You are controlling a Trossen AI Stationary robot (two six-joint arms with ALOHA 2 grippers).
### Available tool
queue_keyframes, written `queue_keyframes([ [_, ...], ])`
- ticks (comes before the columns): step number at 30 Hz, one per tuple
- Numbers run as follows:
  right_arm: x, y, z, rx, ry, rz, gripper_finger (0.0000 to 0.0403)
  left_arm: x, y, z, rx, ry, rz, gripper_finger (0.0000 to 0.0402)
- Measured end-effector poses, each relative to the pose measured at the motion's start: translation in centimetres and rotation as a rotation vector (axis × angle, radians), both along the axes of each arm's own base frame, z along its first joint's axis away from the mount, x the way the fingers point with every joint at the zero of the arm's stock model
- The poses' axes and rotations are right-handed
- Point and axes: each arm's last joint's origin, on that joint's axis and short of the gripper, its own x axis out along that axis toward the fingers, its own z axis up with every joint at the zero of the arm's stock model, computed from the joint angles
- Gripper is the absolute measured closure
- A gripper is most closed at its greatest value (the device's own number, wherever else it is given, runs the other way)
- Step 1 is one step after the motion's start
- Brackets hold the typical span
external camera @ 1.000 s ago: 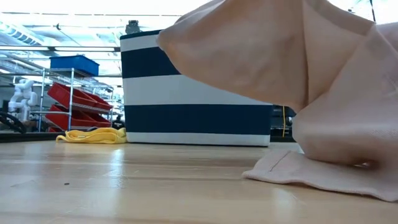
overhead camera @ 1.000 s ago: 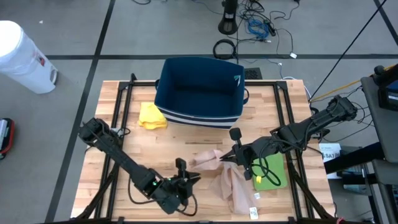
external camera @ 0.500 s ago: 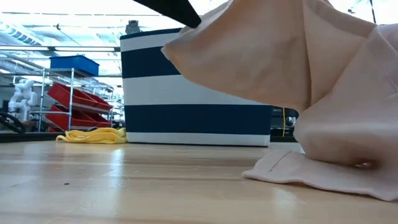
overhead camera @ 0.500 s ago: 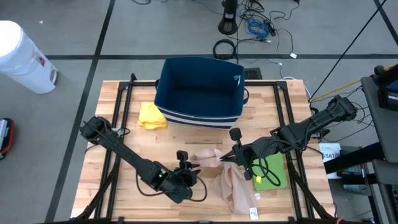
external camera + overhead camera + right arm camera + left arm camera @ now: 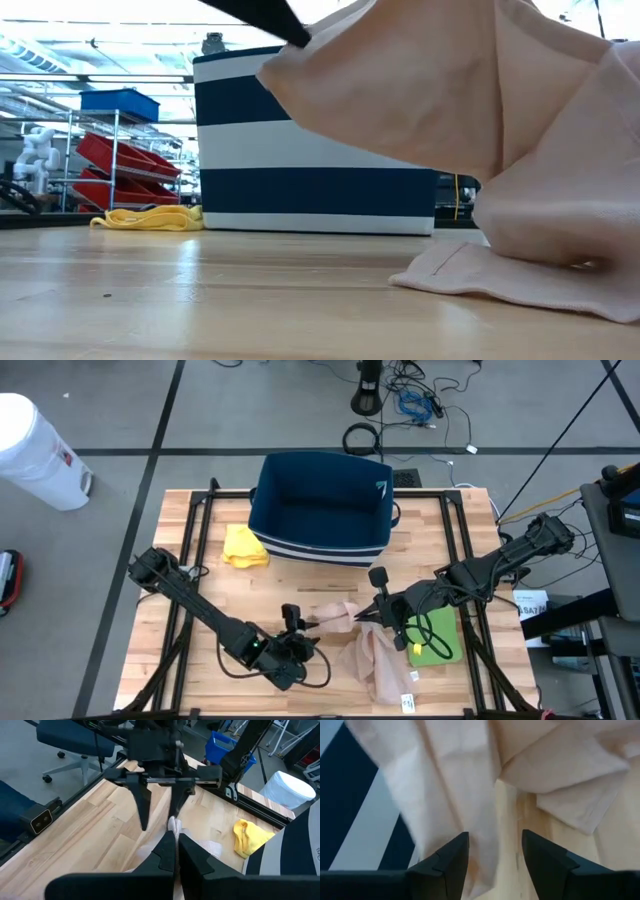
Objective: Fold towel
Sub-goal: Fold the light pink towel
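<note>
Now the pink towel (image 5: 368, 658) lies bunched on the wooden table (image 5: 210, 575), at about 5 o'clock from the striped bin (image 5: 322, 510), its upper corner lifted. The right gripper (image 5: 362, 617) has its fingers clenched on that raised corner. The left gripper (image 5: 312, 626) sits at 9 o'clock from it, fingers spread apart around a hanging fold. A yellow cloth (image 5: 243, 546) lies at 9 o'clock from the bin.

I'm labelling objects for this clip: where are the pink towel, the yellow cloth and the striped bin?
pink towel (image 5: 372, 660), high view, its lower half.
yellow cloth (image 5: 243, 546), high view, its middle.
striped bin (image 5: 320, 512), high view, its inside floor.
</note>
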Motion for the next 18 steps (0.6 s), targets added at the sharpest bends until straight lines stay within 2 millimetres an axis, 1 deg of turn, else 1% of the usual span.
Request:
queue_keyframes([
  [6,0.0,0.0,0.0,0.001,0.0,0.0,0.0403,-0.5,1.4,-0.7,-0.001,0.067,0.105,0.0211],
  [12,0.0,0.0,0.0,0.001,-0.001,0.0,0.0403,-0.4,1.6,-0.9,-0.049,0.116,0.079,0.0214],
  [15,0.0,0.0,0.0,0.001,-0.001,0.0,0.0403,-0.3,1.6,-0.9,-0.033,0.124,0.066,0.023],
  [18,0.0,0.0,0.0,0.002,-0.001,-0.001,0.0403,-0.3,1.7,-0.9,-0.011,0.135,0.049,0.026],
])
